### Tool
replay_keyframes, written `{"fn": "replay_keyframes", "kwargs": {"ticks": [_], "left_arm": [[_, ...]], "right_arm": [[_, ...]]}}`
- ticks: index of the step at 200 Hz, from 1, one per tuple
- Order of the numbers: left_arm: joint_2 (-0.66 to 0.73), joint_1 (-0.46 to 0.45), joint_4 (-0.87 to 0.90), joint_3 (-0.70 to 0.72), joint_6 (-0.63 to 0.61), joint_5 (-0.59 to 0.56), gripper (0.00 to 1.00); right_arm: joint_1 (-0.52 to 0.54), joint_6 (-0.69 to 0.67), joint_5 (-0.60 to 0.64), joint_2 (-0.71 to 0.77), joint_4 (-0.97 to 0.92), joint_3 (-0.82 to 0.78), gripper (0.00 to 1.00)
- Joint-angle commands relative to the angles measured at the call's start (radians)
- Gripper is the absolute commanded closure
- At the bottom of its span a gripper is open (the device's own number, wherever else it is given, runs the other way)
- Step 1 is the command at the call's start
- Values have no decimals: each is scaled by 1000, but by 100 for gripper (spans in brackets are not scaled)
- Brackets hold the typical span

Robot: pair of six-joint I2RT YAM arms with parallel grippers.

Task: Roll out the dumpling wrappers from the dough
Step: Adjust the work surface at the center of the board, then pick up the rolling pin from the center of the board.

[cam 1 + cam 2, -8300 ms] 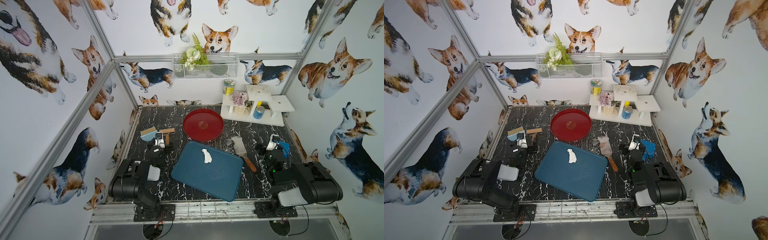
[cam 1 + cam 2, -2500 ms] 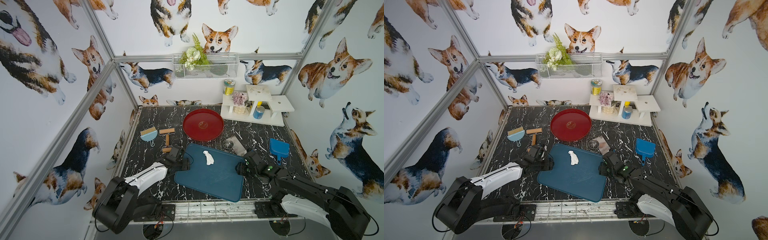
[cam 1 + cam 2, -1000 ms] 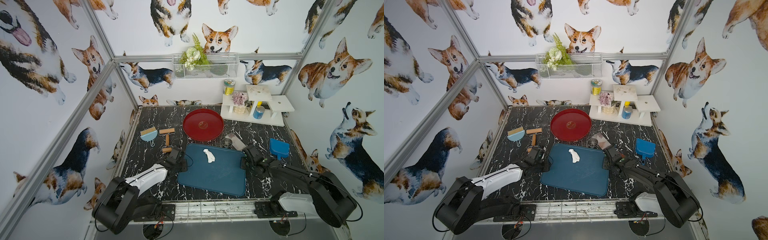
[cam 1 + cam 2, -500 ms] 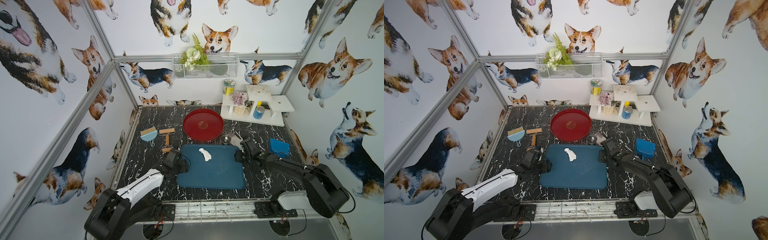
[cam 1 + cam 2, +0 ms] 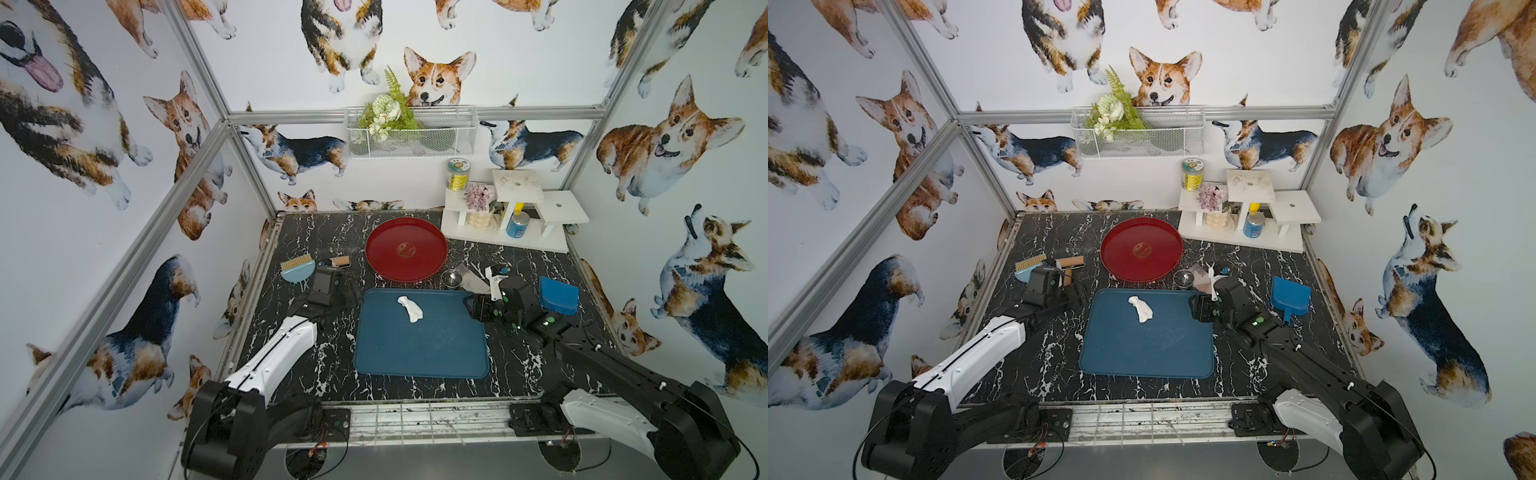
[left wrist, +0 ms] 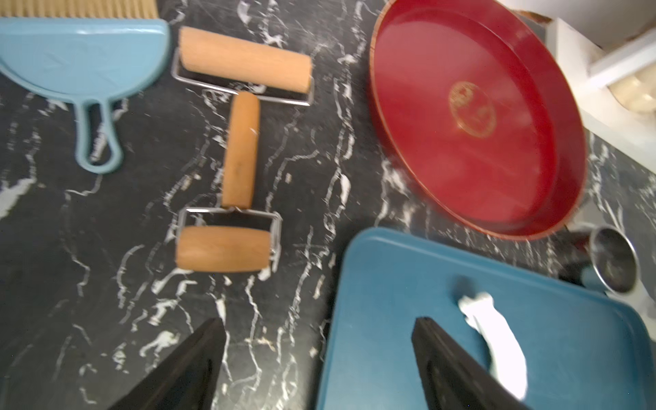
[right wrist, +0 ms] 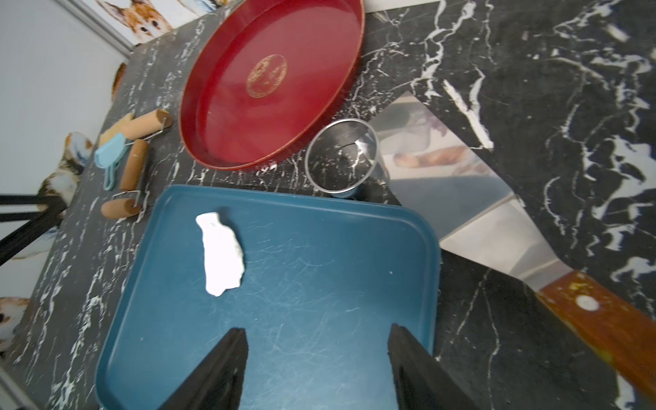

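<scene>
White dough [image 5: 410, 308] lies near the blue tray [image 5: 419, 353]'s far edge.

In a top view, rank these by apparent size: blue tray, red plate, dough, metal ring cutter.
1. blue tray
2. red plate
3. dough and metal ring cutter: these look nearly alike. The dough is a little longer, but it is too close to rank.

count, bench: blue tray [image 5: 415, 353] x1. dough lump [image 5: 410, 309] x1. red plate [image 5: 390, 266] x1. wooden roller [image 6: 239, 149] x1, w/ 2 rolls. lt-blue brush [image 6: 81, 60] x1. metal ring cutter [image 7: 342, 158] x1. scraper [image 7: 461, 198] x1. blue dustpan [image 5: 558, 296] x1. tins x2: green-yellow tin [image 5: 458, 174], blue tin [image 5: 518, 224]. white shelf [image 5: 515, 187] x1. wire basket [image 5: 436, 141] x1. left gripper [image 6: 318, 321] + right gripper [image 7: 316, 328] = 2.
</scene>
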State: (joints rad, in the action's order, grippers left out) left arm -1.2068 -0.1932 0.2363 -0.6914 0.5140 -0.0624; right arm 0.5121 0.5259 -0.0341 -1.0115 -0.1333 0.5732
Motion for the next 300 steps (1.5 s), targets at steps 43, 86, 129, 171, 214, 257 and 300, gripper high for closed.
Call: {"fn": "replay_keyframes", "kwargs": {"ticks": [43, 86, 129, 171, 214, 257, 300], "left_arm": [[-219, 86, -32, -155, -81, -37, 12], [-353, 107, -54, -188, -100, -67, 21], [-442, 132, -83, -213, -119, -52, 26], [-547, 132, -97, -256, -138, -46, 36], [-583, 133, -93, -280, -147, -47, 49], [-623, 133, -65, -319, -154, -41, 56], [-652, 133, -42, -345, -156, -36, 73]], "right_arm": [[86, -36, 12, -27, 81, 13, 31], [91, -17, 11, -37, 87, 7, 32], [91, -9, 27, 10, 106, -14, 33], [91, 6, 40, 40, 125, -30, 34], [91, 14, 43, 39, 127, -35, 34], [91, 28, 39, 45, 129, -39, 34], [91, 33, 40, 62, 124, -47, 35]]}}
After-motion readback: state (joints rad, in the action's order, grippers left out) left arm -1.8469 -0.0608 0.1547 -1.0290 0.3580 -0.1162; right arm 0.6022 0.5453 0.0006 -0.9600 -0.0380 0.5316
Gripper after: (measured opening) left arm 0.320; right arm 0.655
